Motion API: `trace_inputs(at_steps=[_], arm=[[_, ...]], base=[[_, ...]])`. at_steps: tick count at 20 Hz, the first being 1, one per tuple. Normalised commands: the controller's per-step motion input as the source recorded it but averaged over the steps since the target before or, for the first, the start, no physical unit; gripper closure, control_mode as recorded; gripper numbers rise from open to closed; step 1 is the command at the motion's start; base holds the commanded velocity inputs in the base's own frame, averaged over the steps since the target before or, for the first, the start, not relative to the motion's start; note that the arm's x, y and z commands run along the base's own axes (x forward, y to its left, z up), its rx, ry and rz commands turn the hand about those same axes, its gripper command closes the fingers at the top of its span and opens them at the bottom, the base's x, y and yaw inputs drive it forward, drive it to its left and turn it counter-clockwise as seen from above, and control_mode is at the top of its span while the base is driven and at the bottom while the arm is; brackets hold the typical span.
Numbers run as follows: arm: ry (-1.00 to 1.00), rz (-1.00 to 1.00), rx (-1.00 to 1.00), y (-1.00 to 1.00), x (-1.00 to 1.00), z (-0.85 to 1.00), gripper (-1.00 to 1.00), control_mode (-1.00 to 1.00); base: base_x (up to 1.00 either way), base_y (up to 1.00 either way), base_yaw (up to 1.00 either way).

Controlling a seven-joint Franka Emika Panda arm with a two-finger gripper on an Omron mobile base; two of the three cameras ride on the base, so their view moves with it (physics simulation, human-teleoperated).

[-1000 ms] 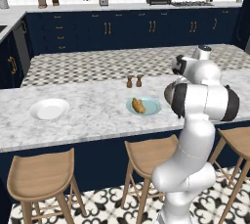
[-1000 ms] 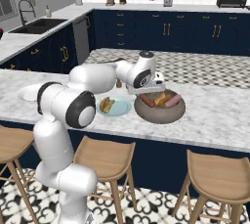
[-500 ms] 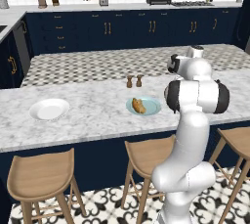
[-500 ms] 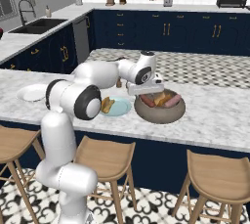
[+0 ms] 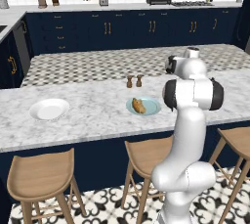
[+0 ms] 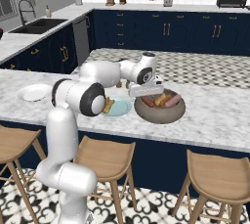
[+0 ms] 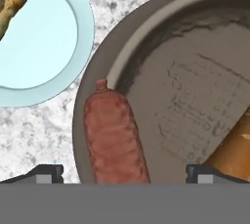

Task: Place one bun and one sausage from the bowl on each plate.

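Sausage (image 7: 114,140) between spread gripper (image 7: 124,173) fingertips

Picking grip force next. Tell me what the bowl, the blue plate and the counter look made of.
Bowl: looks like stone or unglazed ceramic; thick grey-brown walls, matte, with a rough mottled inside. Blue plate: likely glazed ceramic or plastic; smooth, even pale blue-green, thin rim. Counter: looks like polished marble; white with grey veining. All rendered, so these are guesses from looks.
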Motion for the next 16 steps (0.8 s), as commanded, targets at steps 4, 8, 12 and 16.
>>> trace_inputs(at_steps=[4,8,12,16], arm=[[0.02,0.03,0.00,0.00,0.00,-0.16,-1.00,-1.00],[0.00,0.02,0.00,0.00,0.00,-0.07,1.00,-1.00],[0.00,0.00,0.00,0.01,-0.03,0.06,1.00,-1.00],[0.01,-0.03,0.00,0.33,-0.07,0.77,1.00,-1.00]], base=[[0.00,0.00,0.00],[0.00,0.00,0.00],[0.00,0.00,0.00],[0.00,0.00,0.00]])
